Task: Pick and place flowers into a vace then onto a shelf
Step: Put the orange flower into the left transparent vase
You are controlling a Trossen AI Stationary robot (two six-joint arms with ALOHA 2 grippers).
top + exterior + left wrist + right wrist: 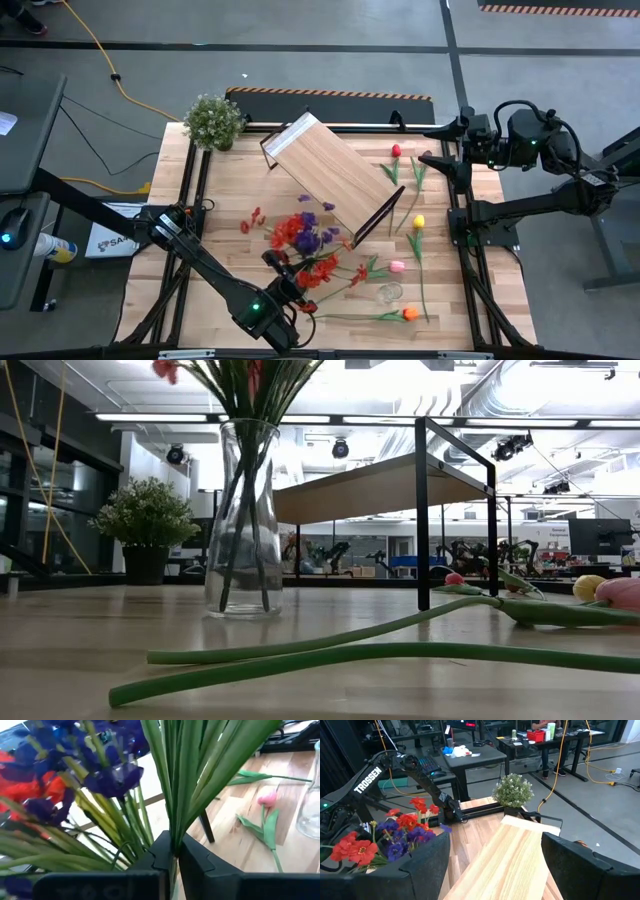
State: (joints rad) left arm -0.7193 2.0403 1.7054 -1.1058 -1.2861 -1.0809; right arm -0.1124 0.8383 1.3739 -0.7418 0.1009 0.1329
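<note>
A bunch of red and purple flowers (300, 237) stands with its green stems in a clear glass vase (243, 520) on the table; the blossoms hide the vase from above. My left gripper (283, 265) is at the bunch's near side, shut on its stems (175, 845), above what the low view shows. My right gripper (437, 156) hangs open and high over the table's far right, nothing between its fingers (495, 870). The shelf (335, 175) stands slantwise on its black legs at mid-table. My left gripper pinches several green stems and leaves of the bunch (176, 827) between its two fingers. The fingers come about level from the table's near side and lie across the stems. The bunch stands upright, and the stems' lower ends (245, 595) reach the bottom of the vase on the table.
Loose tulips lie right of the shelf and near the front: red (396, 150), yellow (418, 220), pink (397, 266), orange (410, 313) with its long stem (330, 655). A second clear glass (388, 293) stands by the pink tulip. A potted plant (213, 120) sits at the far left.
</note>
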